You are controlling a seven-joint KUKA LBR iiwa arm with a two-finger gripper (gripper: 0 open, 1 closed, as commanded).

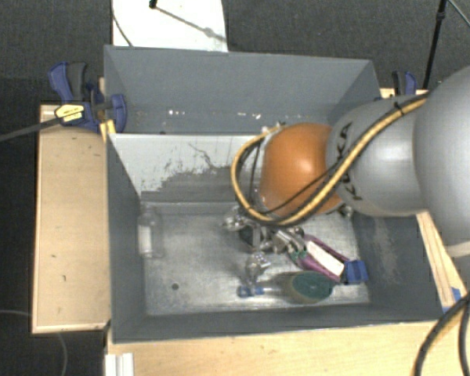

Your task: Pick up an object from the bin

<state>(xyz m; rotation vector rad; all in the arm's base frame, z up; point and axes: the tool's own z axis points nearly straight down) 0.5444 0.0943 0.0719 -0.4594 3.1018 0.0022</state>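
Note:
My gripper hangs below the orange cover, low over the bin's floor, right of centre near the front. Just under its tip lies a small blue piece by the front wall. To its right lies a round dark green lid-like thing. Behind that, a purple and white oblong box lies slantwise, and a blue piece sits at the box's right end. Nothing can be seen held in the gripper.
A clear, see-through container stands alone at the bin's left wall. Bare scratched floor stretches between it and the gripper. The arm and its looped cables cover the bin's right rear part.

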